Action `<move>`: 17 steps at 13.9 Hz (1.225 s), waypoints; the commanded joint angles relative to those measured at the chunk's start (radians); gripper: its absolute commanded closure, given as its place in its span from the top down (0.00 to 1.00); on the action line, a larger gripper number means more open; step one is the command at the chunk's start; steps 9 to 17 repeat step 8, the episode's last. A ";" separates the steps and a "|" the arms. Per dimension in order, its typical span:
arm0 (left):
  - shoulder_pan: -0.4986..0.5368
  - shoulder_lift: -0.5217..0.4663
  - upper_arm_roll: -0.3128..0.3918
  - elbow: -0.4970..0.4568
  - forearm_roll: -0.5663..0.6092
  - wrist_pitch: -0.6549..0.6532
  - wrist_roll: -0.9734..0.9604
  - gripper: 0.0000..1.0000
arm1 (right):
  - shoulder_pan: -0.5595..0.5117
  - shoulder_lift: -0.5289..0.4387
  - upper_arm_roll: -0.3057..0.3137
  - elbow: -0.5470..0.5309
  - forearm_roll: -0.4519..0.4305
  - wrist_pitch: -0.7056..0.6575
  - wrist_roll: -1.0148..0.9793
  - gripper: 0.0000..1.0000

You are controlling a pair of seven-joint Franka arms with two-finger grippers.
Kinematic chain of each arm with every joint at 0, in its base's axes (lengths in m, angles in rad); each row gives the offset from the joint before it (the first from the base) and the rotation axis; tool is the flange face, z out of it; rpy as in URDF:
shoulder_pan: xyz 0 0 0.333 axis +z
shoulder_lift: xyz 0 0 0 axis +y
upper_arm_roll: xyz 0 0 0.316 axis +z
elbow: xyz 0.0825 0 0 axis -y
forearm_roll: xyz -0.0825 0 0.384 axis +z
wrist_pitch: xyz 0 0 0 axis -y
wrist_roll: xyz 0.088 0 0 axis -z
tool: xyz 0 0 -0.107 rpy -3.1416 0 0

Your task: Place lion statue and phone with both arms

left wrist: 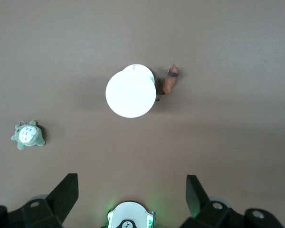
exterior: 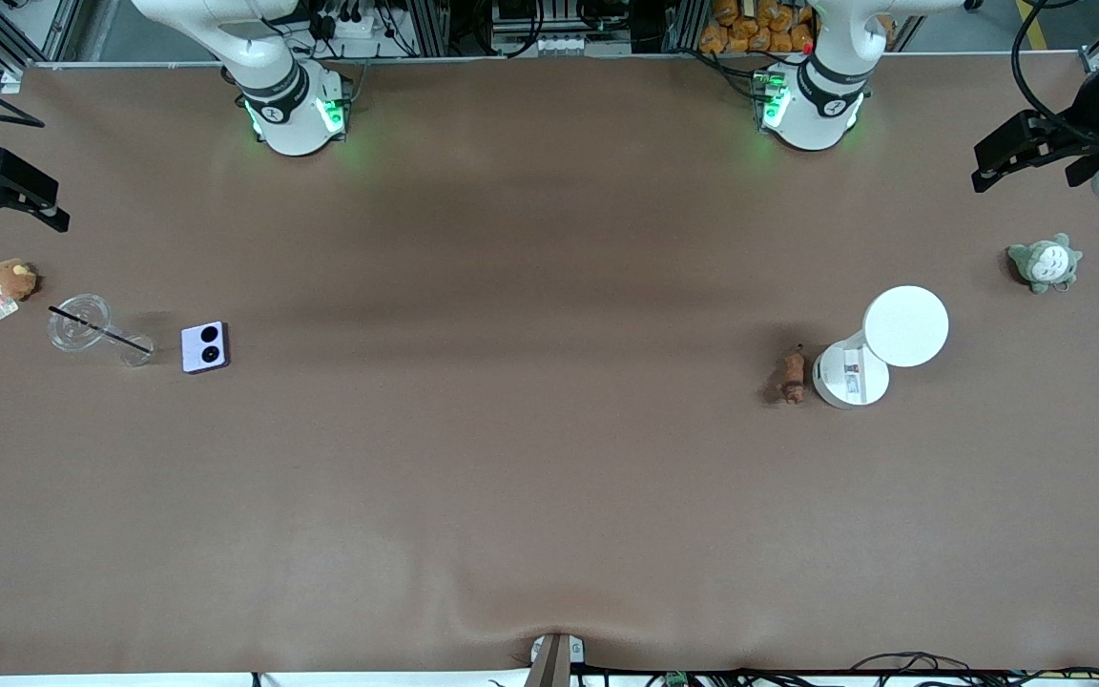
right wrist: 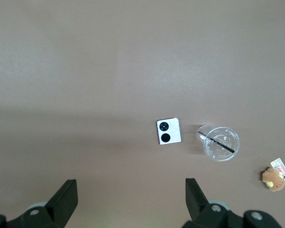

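Observation:
The lion statue [exterior: 791, 375], a tiny brown-orange figurine, lies on the table right beside a white round-topped stand [exterior: 905, 326], toward the left arm's end. It also shows in the left wrist view [left wrist: 170, 80]. The lavender phone [exterior: 205, 346] lies flat with its two black circles up, toward the right arm's end, and shows in the right wrist view [right wrist: 169, 131]. My left gripper [exterior: 1029, 179] hangs open and empty high over its end of the table [left wrist: 131, 190]. My right gripper [exterior: 10, 224] hangs open and empty high over its own end [right wrist: 131, 190].
A grey-green plush [exterior: 1046, 263] sits farther from the front camera than the white stand's base [exterior: 851, 374]. A clear cup with a black straw [exterior: 82, 324] lies beside the phone. A brown plush with a tag [exterior: 13, 280] lies past the cup, at the table's edge.

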 commanded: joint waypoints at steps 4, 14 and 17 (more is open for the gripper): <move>0.008 -0.002 -0.001 0.004 -0.009 -0.014 -0.003 1.00 | -0.010 -0.013 0.012 -0.006 -0.005 -0.014 0.009 1.00; 0.016 -0.002 -0.001 0.004 -0.008 -0.016 -0.011 1.00 | -0.012 -0.013 0.011 -0.003 -0.005 -0.025 0.004 1.00; 0.016 -0.002 -0.001 0.004 -0.008 -0.016 -0.011 1.00 | -0.012 -0.013 0.011 -0.003 -0.005 -0.025 0.004 1.00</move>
